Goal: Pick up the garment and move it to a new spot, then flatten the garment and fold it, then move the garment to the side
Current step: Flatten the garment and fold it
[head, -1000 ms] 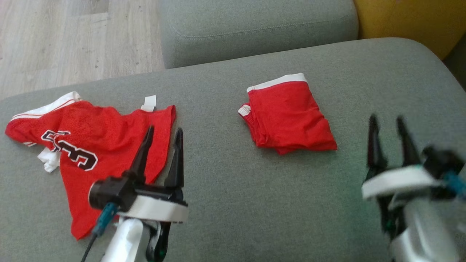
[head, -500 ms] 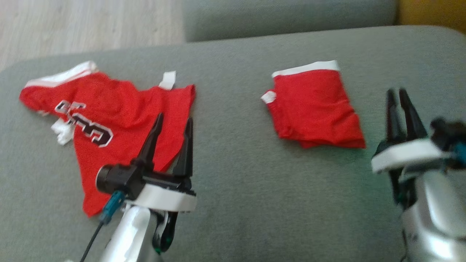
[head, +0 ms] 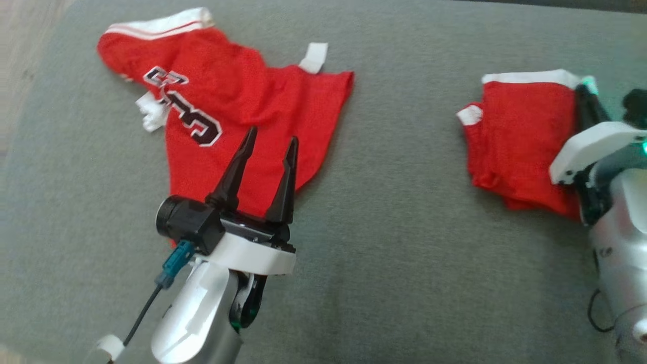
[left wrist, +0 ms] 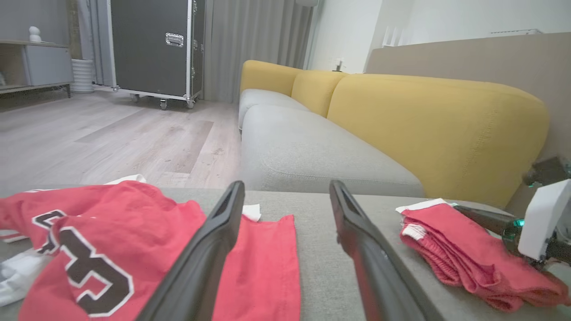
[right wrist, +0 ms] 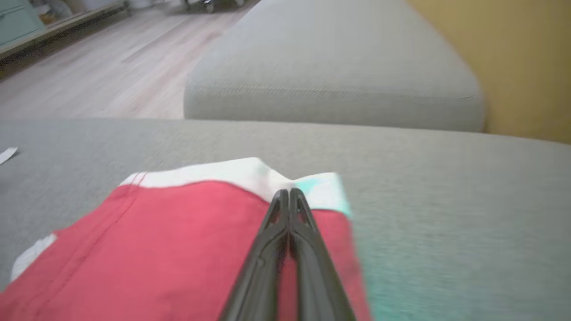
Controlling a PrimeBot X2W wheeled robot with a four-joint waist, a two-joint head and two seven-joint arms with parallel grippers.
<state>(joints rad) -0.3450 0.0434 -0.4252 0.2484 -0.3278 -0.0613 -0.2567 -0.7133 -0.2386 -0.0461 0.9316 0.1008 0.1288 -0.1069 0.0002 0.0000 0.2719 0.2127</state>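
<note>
On the grey sofa cushion (head: 404, 253), the red jersey (head: 242, 101) lies spread and rumpled at 11 o'clock in the head view. Its dark, white-edged numerals face up, and the lower one reads as a 3. A small white tag (head: 313, 57) sticks out at the jersey's 1 o'clock edge. The folded red shorts (head: 520, 136) sit well apart from the jersey, at 3 o'clock, with the white waistband (head: 530, 77) along their 12 o'clock side.

The left end effector (head: 273, 134) is at 7 o'clock. Its 2 dark fingers are spread wide with nothing between them, and they point toward 12 o'clock over the jersey's near hem. From the left wrist, the jersey (left wrist: 134, 223) shows at 8 o'clock and the shorts (left wrist: 464, 249) at 4 o'clock, with the jersey's edge and some bare cushion (left wrist: 321, 232) showing between the fingers.

The right end effector (head: 581, 90) comes in from 4 o'clock across the shorts. In the right wrist view the right end effector (right wrist: 289, 192) has its fingers pressed together, with the tips at the waistband (right wrist: 214, 171) near the shorts' (right wrist: 178, 245) 1 o'clock corner. Whether any cloth is pinched between them cannot be told.

A yellow backrest (left wrist: 424, 125) rises at 2 o'clock in the left wrist view, and a wood floor (left wrist: 111, 138) lies at 10 o'clock.
</note>
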